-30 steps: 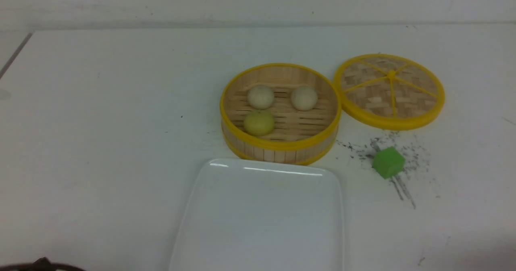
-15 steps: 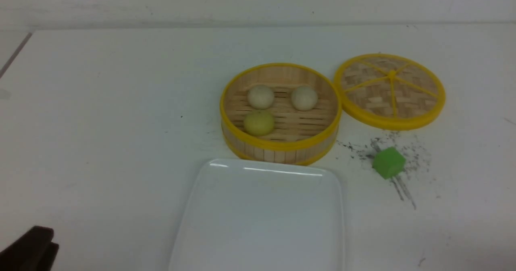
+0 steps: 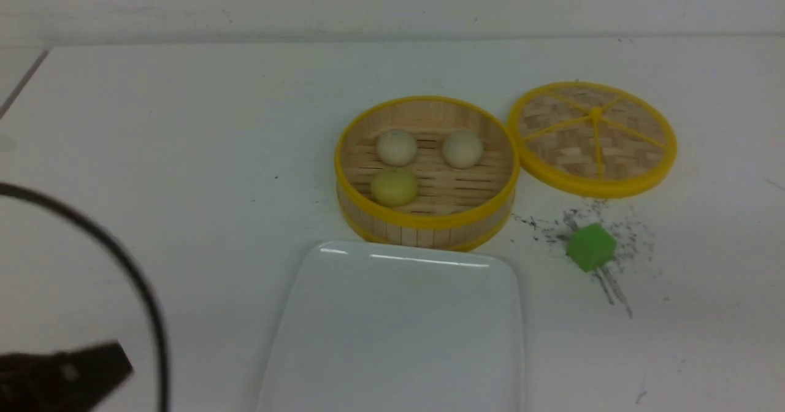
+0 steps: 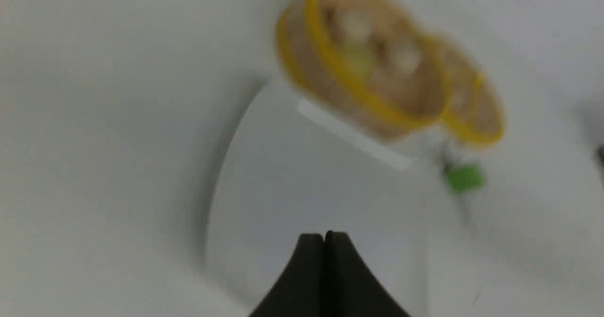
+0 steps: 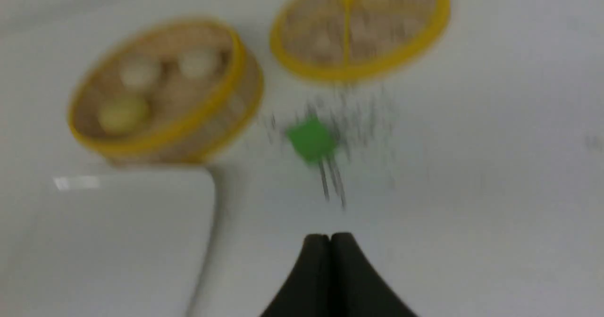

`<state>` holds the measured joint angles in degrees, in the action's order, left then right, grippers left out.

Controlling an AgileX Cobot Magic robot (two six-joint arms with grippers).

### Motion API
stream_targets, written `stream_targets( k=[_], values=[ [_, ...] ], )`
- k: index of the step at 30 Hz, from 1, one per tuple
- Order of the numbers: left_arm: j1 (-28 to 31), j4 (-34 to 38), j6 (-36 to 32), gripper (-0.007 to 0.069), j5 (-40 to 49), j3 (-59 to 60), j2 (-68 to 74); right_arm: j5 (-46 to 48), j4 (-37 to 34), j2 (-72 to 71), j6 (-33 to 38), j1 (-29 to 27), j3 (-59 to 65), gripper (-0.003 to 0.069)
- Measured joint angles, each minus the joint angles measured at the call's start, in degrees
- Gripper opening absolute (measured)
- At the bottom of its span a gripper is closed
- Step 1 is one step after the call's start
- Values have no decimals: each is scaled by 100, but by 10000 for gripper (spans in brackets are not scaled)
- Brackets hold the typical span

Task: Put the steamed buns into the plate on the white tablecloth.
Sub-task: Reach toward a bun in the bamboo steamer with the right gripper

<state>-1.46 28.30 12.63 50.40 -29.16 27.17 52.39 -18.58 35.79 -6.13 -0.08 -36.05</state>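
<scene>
My left arm is swinging into the front view at the near left corner, where a moment ago only its edge was showing. Both pincers have just closed: the left pincer and right pincer are each shut, well apart from one another, holding nothing. So I am judging my reach as only beginning. The steamed buns are all sitting in the steamer basket, beyond the bare plate, well ahead of both pincers.

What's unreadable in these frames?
- Plate: near edge cut off by the front view's bottom border.
- Steamed buns: motion-blurred in left wrist view; surface detail lost.
- Right hand: outside front view; only its shut tips show in right wrist view.
- Left hand: front view shows just a dark corner blur.
</scene>
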Motion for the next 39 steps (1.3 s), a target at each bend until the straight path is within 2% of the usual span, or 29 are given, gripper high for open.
stream_targets(
  k=[3,6,7,8,10,13,16,21,25,28,31,32,34,39],
  values=[
    [0,-72,-327,2,573,-65,926,581,-340,949,317,0,0,-13],
    [0,-72,-716,2,595,-96,1603,625,-1148,1766,1340,0,-41,-11],
    [0,-72,-739,2,595,-102,1639,625,-1148,1805,1340,0,-47,-10],
    [0,-58,-851,2,589,-143,1889,620,-1656,2069,1821,0,-107,-8],
    [0,-34,-934,3,589,-203,2128,620,-2244,2417,2416,0,-263,0],
    [0,-28,-960,11,569,-246,2388,620,-2740,2803,2841,0,-542,8],
    [0,-28,-978,19,564,-249,2539,608,-2782,3222,2964,54,-939,17],
    [0,-28,-978,33,475,-255,2617,501,-2362,4055,2925,646,-1816,26],
    [0,-6,-978,52,447,-260,2617,376,-1406,5177,2348,1547,-3123,48],
    [0,36,-978,59,490,-260,2617,294,-640,6067,1867,1979,-4095,87],
    [0,54,-978,73,515,-260,2617,295,220,6908,1357,2297,-5226,164],
    [0,54,-978,74,515,-260,2617,295,272,6961,1357,2297,-5226,170],
    [0,54,-978,83,528,-260,2617,319,856,7592,1115,2458,-6101,266],
    [0,54,-978,96,541,-260,2617,296,1305,8207,1025,2508,-6989,386]
  ],
)
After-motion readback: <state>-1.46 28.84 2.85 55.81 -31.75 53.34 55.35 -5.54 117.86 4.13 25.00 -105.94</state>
